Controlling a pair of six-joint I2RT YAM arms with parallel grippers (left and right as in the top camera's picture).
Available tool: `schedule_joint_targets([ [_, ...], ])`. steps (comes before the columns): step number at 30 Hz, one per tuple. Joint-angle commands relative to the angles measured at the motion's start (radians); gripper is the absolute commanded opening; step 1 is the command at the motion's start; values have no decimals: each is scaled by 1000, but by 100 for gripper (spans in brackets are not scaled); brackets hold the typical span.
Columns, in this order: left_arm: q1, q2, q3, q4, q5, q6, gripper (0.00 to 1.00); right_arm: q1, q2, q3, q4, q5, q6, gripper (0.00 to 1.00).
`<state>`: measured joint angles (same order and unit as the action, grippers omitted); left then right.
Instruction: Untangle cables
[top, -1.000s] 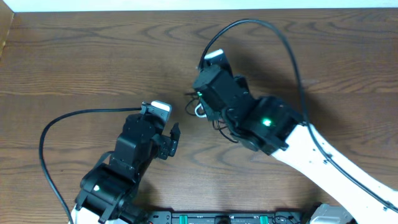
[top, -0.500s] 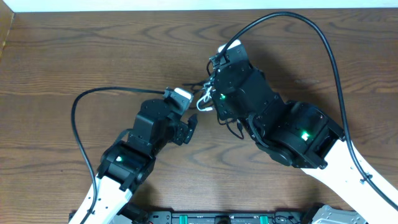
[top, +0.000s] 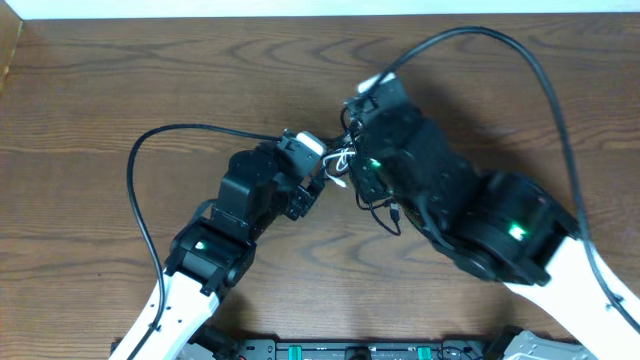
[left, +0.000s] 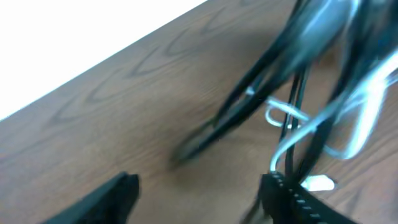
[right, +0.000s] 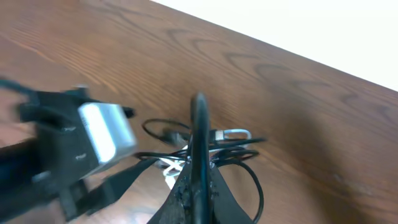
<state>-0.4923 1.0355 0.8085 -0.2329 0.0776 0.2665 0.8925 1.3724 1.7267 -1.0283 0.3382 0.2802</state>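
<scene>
The cables (top: 340, 160) are a small tangle of thin black cords and one white cord at the table's middle. A loose black loop (top: 388, 212) trails below it. My right gripper (top: 352, 168) is shut on a black strand of the cables (right: 205, 150). In the right wrist view the fingers (right: 198, 177) press together with that strand running up between them. My left gripper (top: 308, 192) is open and empty just left of the tangle. In the left wrist view its fingers (left: 199, 194) are spread, and the cables (left: 292, 124) hang blurred ahead to the right, close to the right finger.
The brown wooden table (top: 120, 90) runs to a white wall at the far edge. Thick black arm wires arc over the table at the left (top: 140, 190) and the right (top: 545, 90). The two arms meet closely at the middle.
The left gripper has moved forward and to the right, close to the tangle. The right gripper has shifted to the right with the cables in it, and its arm wire has swung outward.
</scene>
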Motion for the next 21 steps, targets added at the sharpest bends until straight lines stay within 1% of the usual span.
schedule_joint_targets([
  [1,-2,17,14,19,9,22,51,6,-66,21,3,-61,-8,1],
  [2,-2,19,14,24,9,22,44,6,-77,21,3,-71,-8,1],
  [4,-2,23,14,37,9,22,25,6,-94,21,2,-88,-15,2],
  [5,-2,23,14,41,9,26,12,6,-101,21,1,-91,-16,1],
  [6,-2,22,14,41,9,29,8,6,-107,21,-2,-90,-16,2],
  [9,-2,22,14,37,9,29,8,6,-116,21,-19,-80,-16,1],
  [11,-2,22,14,28,8,29,7,6,-116,21,-39,-40,-16,1],
  [17,-2,19,14,-2,-80,29,8,5,-116,21,-127,239,26,1],
  [21,-2,8,14,-28,-124,29,7,5,-116,21,-202,476,121,1],
])
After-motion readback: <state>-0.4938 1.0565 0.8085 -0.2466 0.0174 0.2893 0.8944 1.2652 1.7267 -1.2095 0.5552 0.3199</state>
